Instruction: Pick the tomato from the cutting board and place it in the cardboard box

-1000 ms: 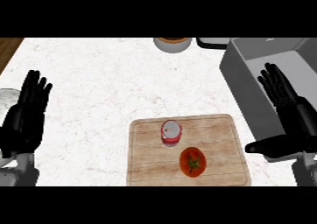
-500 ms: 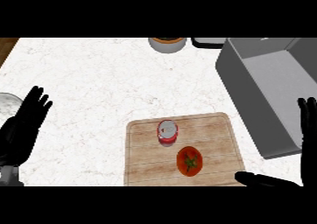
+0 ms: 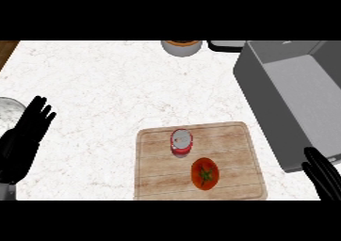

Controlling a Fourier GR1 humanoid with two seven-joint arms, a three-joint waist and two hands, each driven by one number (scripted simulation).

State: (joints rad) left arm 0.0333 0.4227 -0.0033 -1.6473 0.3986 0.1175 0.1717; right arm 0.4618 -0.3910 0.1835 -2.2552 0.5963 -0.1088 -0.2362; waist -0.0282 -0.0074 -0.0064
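Since half a second ago my right robot hand [image 3: 325, 178] has sunk toward the lower edge, so only its fingers show at the bottom right, straight, open and holding nothing. My left robot hand [image 3: 21, 143] rests open at the left, fingers up, well apart from the work.

Nearest on the cutting board [image 3: 232, 141] lies the tomato [image 3: 205, 173], on the front half with its green stem up, untouched. Just behind it, near but apart, sits a small can [image 3: 181, 142]. Right of the board and running away from me is the box [image 3: 267, 115], open at the top, its wall just beside the board's right edge. At the far edge of the tabletop [image 3: 97, 80] sits a bowl [image 3: 181, 47].

To do this step well, I judge I should come in from above and the right, keep the fingers spread until they straddle the tomato, close from its sides clear of the can, then lift high enough to pass the box wall.
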